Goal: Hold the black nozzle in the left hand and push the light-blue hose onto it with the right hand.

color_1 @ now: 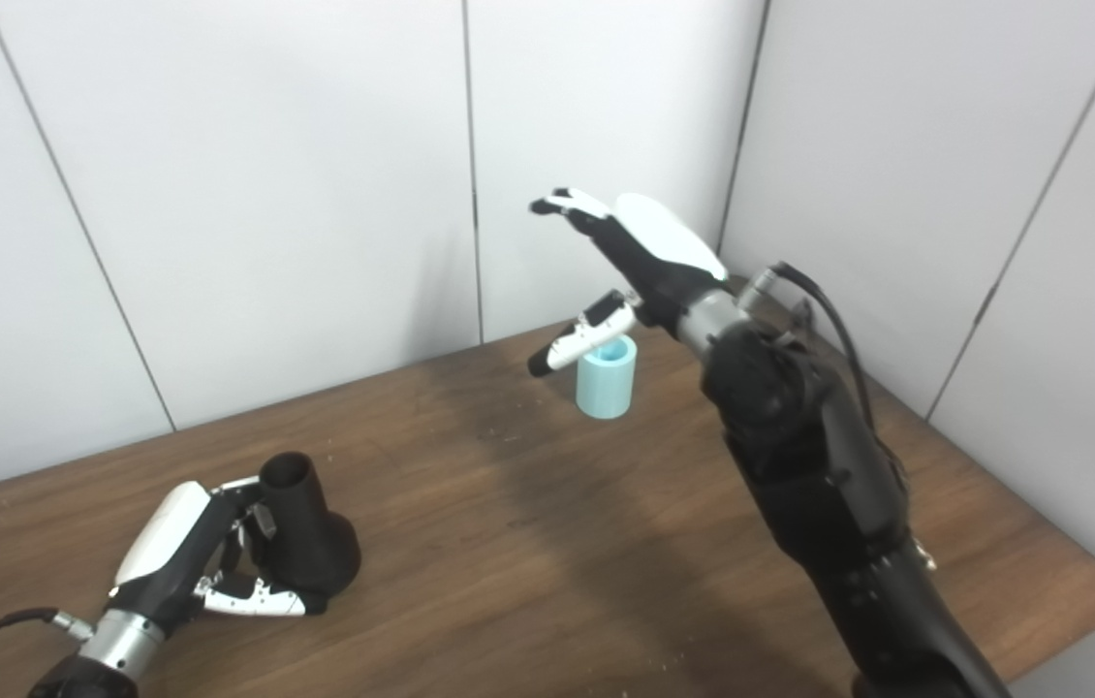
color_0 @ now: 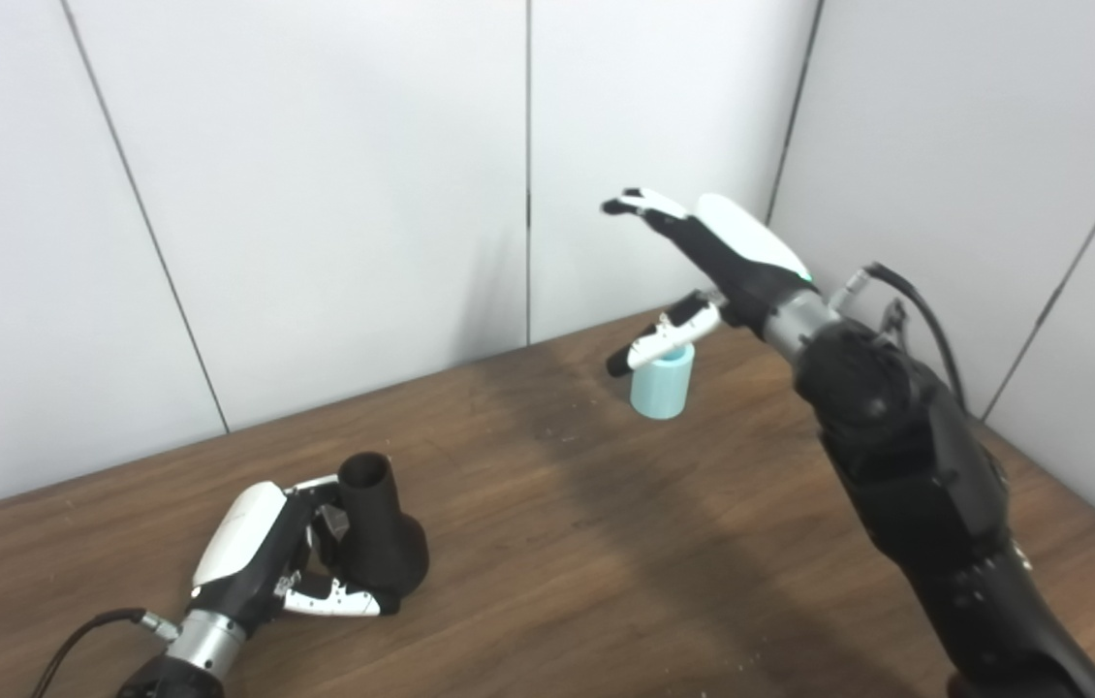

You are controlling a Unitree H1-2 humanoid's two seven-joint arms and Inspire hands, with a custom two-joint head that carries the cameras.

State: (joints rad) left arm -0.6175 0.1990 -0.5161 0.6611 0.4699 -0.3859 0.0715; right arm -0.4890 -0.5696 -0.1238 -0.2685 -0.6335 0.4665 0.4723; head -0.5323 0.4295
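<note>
The black nozzle [color_0: 381, 528] stands upright on its wide base at the table's front left, narrow open end up. My left hand [color_0: 262, 553] is wrapped around it, thumb across the base and fingers behind the neck. The light-blue hose [color_0: 663, 382], a short upright cylinder, stands near the back wall right of centre. My right hand [color_0: 703, 262] hovers above it, open, fingers stretched out to the left and the thumb hanging well above the level of the hose's rim without gripping it.
The brown wooden table [color_0: 547, 543] is boxed in by white wall panels [color_0: 315, 194] at the back and right. Its right edge [color_1: 1080, 601] runs close to my right arm. Nothing else lies on the wood.
</note>
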